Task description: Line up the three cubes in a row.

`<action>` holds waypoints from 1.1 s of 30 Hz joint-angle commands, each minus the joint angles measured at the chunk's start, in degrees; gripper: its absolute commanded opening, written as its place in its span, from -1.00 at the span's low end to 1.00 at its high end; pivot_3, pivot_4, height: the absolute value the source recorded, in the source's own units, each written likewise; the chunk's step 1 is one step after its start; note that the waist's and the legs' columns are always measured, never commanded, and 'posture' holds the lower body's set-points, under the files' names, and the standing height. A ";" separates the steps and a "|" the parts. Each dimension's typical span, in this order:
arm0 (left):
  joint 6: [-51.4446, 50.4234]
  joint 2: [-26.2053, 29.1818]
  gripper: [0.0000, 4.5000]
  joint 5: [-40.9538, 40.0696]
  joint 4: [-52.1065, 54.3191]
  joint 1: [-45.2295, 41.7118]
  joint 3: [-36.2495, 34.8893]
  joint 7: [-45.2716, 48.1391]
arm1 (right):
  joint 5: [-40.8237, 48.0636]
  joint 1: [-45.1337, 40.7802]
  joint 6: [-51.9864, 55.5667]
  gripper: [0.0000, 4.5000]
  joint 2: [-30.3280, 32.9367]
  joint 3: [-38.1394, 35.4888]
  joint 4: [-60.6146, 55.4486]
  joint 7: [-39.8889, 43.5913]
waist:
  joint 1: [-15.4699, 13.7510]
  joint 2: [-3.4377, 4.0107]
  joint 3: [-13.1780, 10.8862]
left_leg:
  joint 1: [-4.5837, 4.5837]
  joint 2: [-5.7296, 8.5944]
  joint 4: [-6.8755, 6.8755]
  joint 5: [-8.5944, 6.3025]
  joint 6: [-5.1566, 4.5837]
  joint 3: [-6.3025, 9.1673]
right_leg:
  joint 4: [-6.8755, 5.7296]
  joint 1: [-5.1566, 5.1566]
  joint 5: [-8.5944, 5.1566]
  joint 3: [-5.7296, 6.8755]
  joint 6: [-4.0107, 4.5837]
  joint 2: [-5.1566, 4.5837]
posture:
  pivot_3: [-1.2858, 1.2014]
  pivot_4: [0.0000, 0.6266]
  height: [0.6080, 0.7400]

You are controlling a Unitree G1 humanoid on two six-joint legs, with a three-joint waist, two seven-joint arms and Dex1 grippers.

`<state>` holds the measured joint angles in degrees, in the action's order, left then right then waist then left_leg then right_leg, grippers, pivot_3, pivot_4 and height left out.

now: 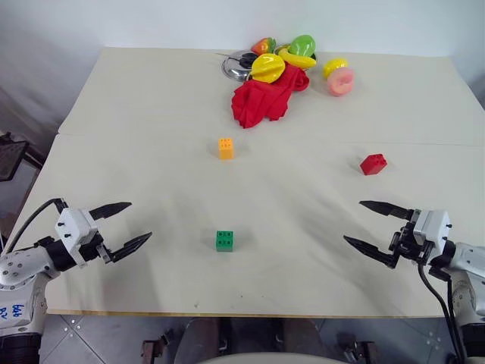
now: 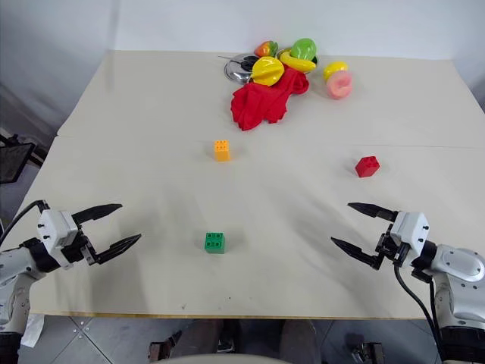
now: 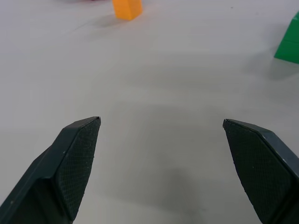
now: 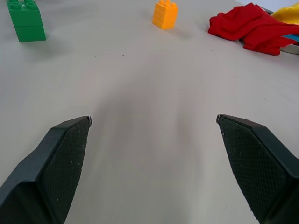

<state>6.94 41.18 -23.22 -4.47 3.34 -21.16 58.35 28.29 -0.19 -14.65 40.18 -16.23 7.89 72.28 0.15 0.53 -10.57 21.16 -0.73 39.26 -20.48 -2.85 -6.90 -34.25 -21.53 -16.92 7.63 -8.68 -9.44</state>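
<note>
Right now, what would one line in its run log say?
stage: not started | left gripper: open, empty | right gripper: open, empty | orange-yellow cube, green cube, red cube: scattered, no row

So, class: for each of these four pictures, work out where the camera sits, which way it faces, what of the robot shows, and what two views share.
Left and right eye views: head, looking forward and down at the table; open left gripper and right gripper show.
Left wrist view: along two open fingers toward the orange-yellow cube.
Right wrist view: along its own fingers toward the orange-yellow cube, the green cube at upper left.
Shared: both wrist views show both cubes.
</note>
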 commanded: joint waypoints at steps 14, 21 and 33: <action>-14.30 -4.15 0.98 -8.27 12.00 -12.41 8.80 -1.06 | 7.65 11.42 4.76 1.00 -6.20 -25.48 -5.73 -25.13 | -1.27 0.00 0.01 | 0.03 0.03 0.08 0.01 0.01 0.06 | -0.08 0.04 0.00 0.00 0.00 0.01 | 0.03 -0.52 1.00; -19.03 -7.06 0.98 -9.46 15.66 -16.13 14.24 -0.51 | 3.01 15.30 6.02 1.00 -10.16 -29.11 -2.78 -37.04 | -0.54 0.07 0.05 | 0.00 0.03 0.07 0.01 0.02 -0.02 | -0.07 0.02 0.00 -0.11 0.00 0.07 | 0.03 -0.52 1.00; -13.69 -11.39 0.98 -3.18 14.14 -15.54 16.83 -4.69 | 0.25 -0.36 37.11 1.00 3.17 -13.95 -12.40 -45.18 | 1.31 0.19 0.10 | -0.07 -0.04 0.11 0.16 0.08 -0.05 | -0.28 -0.04 0.00 -0.24 0.00 0.06 | 0.03 -0.52 1.00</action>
<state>-8.12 29.96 -26.95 8.55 -12.79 -3.92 54.23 27.91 0.82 17.22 41.76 -31.42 -2.94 27.77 1.46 0.72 -10.47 21.11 -0.76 39.37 -20.32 -2.77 -6.95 -34.52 -21.56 -16.92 7.39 -8.68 -9.39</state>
